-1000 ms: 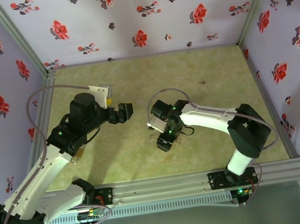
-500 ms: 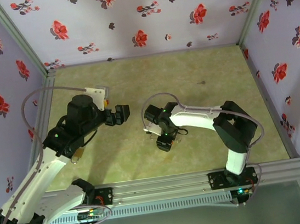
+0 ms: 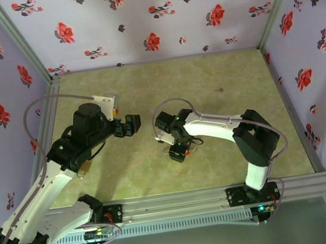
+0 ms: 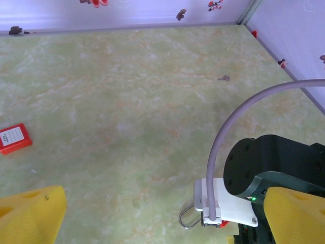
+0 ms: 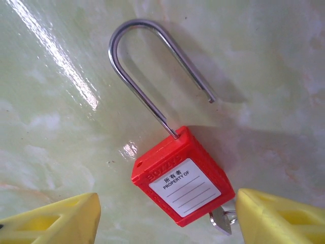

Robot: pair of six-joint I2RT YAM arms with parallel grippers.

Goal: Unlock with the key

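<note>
- Right fingers (image 5: 56, 221) stand apart on either side of the red padlock (image 5: 183, 175), gripping nothing.
- The padlock lies flat on the desk (image 5: 61, 127), one shackle end free, with the key (image 5: 222, 221) at its base.
- Left fingers (image 4: 30, 208) are spread wide and hold nothing.

Prob. padlock shackle (image 4: 188, 219) by R arm (image 4: 274, 173)

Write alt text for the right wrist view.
A red padlock lies on the green marbled table with its shackle open and a key in its base. The right tool hangs open, yellow fingers either side.
</note>
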